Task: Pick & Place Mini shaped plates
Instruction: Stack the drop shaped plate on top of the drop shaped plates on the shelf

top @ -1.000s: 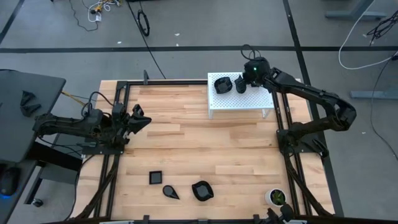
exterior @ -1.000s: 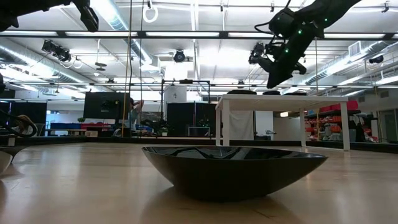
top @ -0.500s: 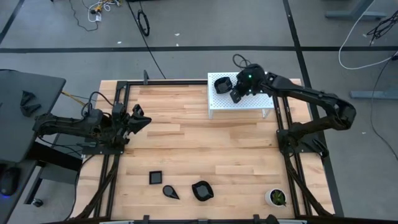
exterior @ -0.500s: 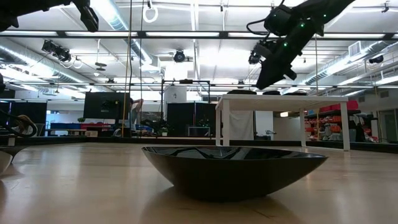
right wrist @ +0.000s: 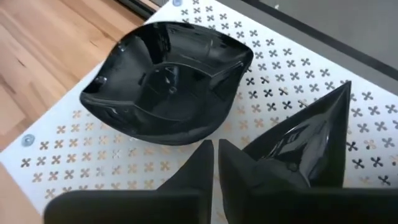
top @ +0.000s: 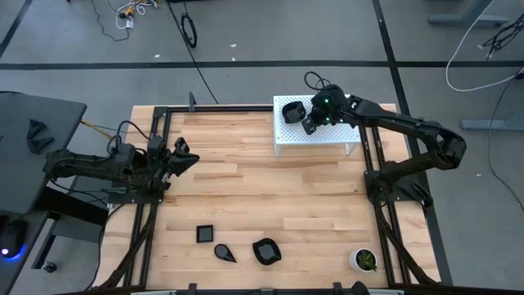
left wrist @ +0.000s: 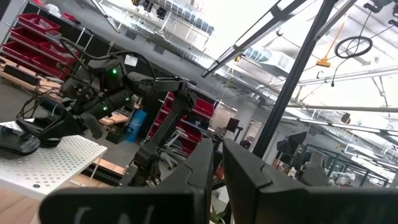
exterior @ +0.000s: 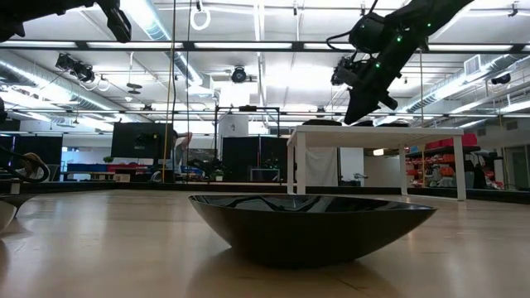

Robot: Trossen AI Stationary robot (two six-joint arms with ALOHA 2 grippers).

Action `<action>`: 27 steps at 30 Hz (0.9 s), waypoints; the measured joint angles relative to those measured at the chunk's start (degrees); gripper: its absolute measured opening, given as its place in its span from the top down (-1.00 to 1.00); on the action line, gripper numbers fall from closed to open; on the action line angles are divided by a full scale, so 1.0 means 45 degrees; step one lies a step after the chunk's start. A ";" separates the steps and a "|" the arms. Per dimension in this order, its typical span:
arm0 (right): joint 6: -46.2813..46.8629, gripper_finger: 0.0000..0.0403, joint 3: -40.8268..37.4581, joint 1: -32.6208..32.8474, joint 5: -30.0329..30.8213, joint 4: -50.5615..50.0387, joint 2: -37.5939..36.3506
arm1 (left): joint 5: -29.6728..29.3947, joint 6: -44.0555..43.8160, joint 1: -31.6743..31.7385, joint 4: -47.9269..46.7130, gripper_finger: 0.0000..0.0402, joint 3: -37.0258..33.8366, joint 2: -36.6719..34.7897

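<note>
Near edge of wooden table (top: 270,197): 3 black mini plates in a row, all empty – square plate (top: 205,234), teardrop plate (top: 224,252), rounded plate (top: 266,251); the rounded one fills the low view as a shallow glossy bowl (exterior: 312,226), nothing in it. Near right corner: white cup (top: 363,260) w/ green contents, well apart from the plates. Mid table, left side: left gripper (top: 185,155) hangs idle over the wood beside the frame rail, arm stretched in from the table's left edge; wrist view shows its fingers (left wrist: 245,177) almost together, only a thin gap, holding nothing. Far end: white perforated stand (top: 315,133) on legs, carrying 2 more black plates – wavy-rimmed squarish plate (right wrist: 169,81), empty, resting flat on the perforated top, and a pointed plate (right wrist: 308,146) just beside it, corner pointing away from the wrist camera. Right gripper (top: 311,123) is over the stand top, arm reaching in from the right w/ wrist angled downward; in low view it hangs above the stand's top (exterior: 362,103). Its fingers (right wrist: 193,174) nearly closed, narrow slit between them, tips near the pointed plate's edge; contact w/ either plate can't be told, nothing seen clamped.
</note>
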 joint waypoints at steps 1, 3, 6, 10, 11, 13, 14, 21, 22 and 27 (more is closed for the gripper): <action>0.0000 0.88 0.0000 0.0000 -0.0002 0.0005 -0.0081 | 0.0000 0.0000 0.0003 0.0000 0.79 -0.0002 -0.0001; 0.0022 0.90 0.0001 0.0000 -0.0003 0.0073 -0.0307 | 0.0000 0.0002 0.0002 0.0000 0.79 0.0000 -0.0002; 0.0591 0.93 0.0005 0.0005 0.0231 -0.0260 -0.0614 | 0.0000 0.0002 0.0000 0.0000 0.79 -0.0004 -0.0002; 0.0898 0.97 0.0005 0.0003 0.0468 -0.1280 -0.0670 | 0.0000 -0.0002 0.0000 0.0000 0.79 0.0000 -0.0002; 0.0901 0.98 0.0005 0.0000 0.0478 -0.1514 -0.0628 | 0.0000 -0.0001 0.0004 0.0000 0.79 -0.0001 -0.0002; 0.0901 0.98 0.0005 0.0005 0.0640 -0.1791 -0.0476 | 0.0000 0.0000 0.0004 0.0000 0.79 -0.0003 0.0002; 0.0905 0.98 0.0005 0.0005 0.0745 -0.1953 -0.0440 | 0.0000 -0.0002 0.0000 0.0000 0.79 -0.0003 0.0000; 0.0844 0.94 0.0005 0.0005 0.0996 -0.1606 -0.0482 | 0.0000 0.0002 -0.0001 -0.0002 0.79 -0.0003 0.0003; 0.0813 0.94 0.0005 0.0005 0.1001 -0.1599 -0.0531 | -0.0001 0.0002 0.0000 0.0000 0.79 0.0001 0.0002; 0.1494 0.94 0.0005 0.0010 0.1772 -0.1585 -0.0666 | 0.0000 0.0002 0.0002 0.0000 0.79 -0.0002 0.0000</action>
